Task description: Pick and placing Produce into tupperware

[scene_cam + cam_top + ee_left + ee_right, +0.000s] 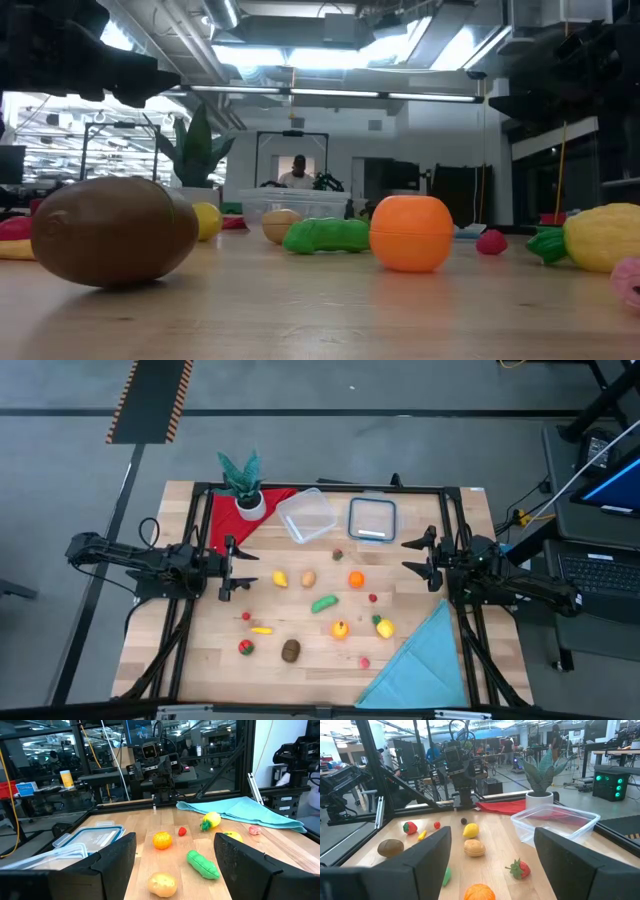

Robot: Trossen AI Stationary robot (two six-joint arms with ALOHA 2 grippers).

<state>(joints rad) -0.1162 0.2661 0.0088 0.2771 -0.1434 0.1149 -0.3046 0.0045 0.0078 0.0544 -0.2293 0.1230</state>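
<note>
High view: produce (318, 603) between both spread claws.

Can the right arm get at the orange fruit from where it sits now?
Probably yes. The right gripper is open at the table's right edge, and the orange fruit lies on bare wood toward the middle. Only a small strawberry lies nearby, off the direct line.

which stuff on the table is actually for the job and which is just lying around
For the job: the produce, such as the orange, green pod and brown kiwi; the clear tupperware.

Lying about: potted plant, red cloth, blue cloth, blue-rimmed lid.
</note>
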